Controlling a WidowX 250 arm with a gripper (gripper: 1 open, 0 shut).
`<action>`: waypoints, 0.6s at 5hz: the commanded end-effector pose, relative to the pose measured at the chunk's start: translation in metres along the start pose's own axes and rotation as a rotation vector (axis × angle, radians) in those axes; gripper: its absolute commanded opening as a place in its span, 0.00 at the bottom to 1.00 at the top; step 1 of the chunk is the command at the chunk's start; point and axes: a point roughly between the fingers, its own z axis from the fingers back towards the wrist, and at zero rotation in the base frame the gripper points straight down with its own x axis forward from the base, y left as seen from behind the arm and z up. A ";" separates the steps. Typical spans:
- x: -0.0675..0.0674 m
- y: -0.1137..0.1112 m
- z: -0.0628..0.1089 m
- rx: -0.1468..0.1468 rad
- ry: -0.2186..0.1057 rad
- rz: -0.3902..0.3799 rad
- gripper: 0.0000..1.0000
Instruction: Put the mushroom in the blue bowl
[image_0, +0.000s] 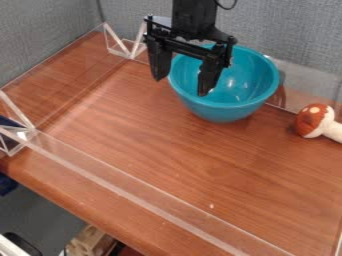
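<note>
One pincer: I'm holding it spread, empty, above the blue bowl, presumably keeping it ready to grasp.
Mushroom: lying beside the bowl, still needing my grip.

Img low-res, slightly soft; light fairly even, w/ pale glare on tabletop.

We see the toy mushroom, reddish-brown cap and cream stem, lying on its side at three o'clock on the wooden surface, stem pointing toward four o'clock. The glossy turquoise-blue bowl stands upright at one o'clock, apart from it.
</note>
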 end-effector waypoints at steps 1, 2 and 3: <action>0.005 -0.007 -0.005 -0.004 0.008 -0.013 1.00; 0.017 -0.028 -0.007 -0.011 -0.002 -0.051 1.00; 0.039 -0.062 -0.009 -0.020 -0.022 -0.107 1.00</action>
